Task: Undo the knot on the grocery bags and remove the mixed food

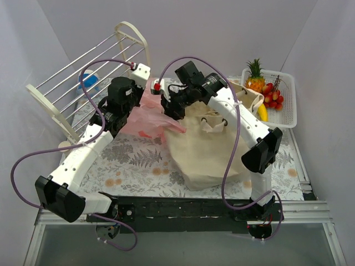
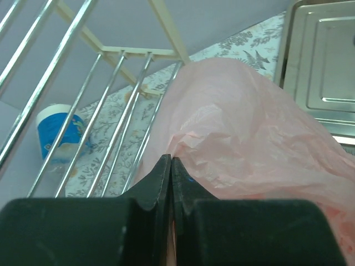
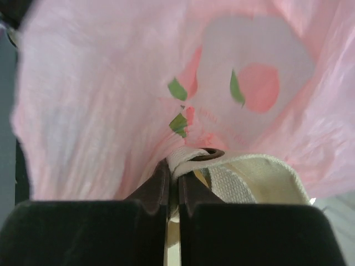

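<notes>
The task looks partly done. At the upper right of the top view a white slotted basket (image 1: 290, 105) already holds one pineapple (image 1: 255, 80), one banana (image 1: 263, 113) and a cluster of small red fruits (image 1: 273, 97) too small to count. No packets or cans show.

There are two bags. One pink plastic bag (image 1: 147, 119) hangs over the table, a little left of centre, with one beige canvas tote (image 1: 205, 155) just right of and below it, touching it.

The left gripper (image 2: 171, 160) has its jaws pinched tight on the pink film. The right gripper (image 3: 177, 163) has its jaws closed on the tote's pale cord (image 3: 178, 158), beside a metal eyelet (image 3: 204, 154).

I cannot tell whether either knot is loose yet. Opening and emptying both bags probably remains.
</notes>
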Available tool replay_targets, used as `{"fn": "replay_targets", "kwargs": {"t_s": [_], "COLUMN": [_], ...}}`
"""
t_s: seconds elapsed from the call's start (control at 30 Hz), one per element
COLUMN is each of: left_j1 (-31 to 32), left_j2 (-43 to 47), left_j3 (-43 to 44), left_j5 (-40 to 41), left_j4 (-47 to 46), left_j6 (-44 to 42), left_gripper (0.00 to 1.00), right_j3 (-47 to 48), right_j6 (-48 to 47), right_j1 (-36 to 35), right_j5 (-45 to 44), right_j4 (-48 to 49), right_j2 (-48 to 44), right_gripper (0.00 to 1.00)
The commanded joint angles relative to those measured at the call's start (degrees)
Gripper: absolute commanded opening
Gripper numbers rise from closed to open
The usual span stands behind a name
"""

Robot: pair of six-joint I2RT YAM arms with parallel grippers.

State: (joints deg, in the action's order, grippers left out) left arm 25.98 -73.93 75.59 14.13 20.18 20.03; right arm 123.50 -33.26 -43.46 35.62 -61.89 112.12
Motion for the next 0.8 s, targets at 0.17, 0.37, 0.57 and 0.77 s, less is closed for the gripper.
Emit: {"fn": "replay_targets", "kwargs": {"t_s": [0.17,0.37,0.57,0.77], "left_j1": [-0.49,-0.58,-0.49,-0.31], "left_j2": [-0.42,-2.71,-6.30,-7.10], "left_j3": [5.00,10.09,16.60,21.69], "left_j5": [3.71,-1.02,-7.79,-14.04], "left_j4": [-4.18,-10.77,-12.36,-12.45], "left_j6": [-0.96,-4.21,-3.25,-2.46], "left_gripper": [0.00,0.00,0.00,0.00], "right_j3": [-0.87,-6.69,-20.15,-15.92], "right_j6": [6.43,10.50,4.97,9.35], "right_j1": [0.74,2.68,3.91,3.82], "right_j5": [8.16,-7.56,-11.28,-13.81], "right_j4": [20.90,39.54,58.55,64.86], "right_j2": [-10.23,-19.21,-22.12,-11.67], "right_gripper": [0.54,0.74,0.90,0.91]}}
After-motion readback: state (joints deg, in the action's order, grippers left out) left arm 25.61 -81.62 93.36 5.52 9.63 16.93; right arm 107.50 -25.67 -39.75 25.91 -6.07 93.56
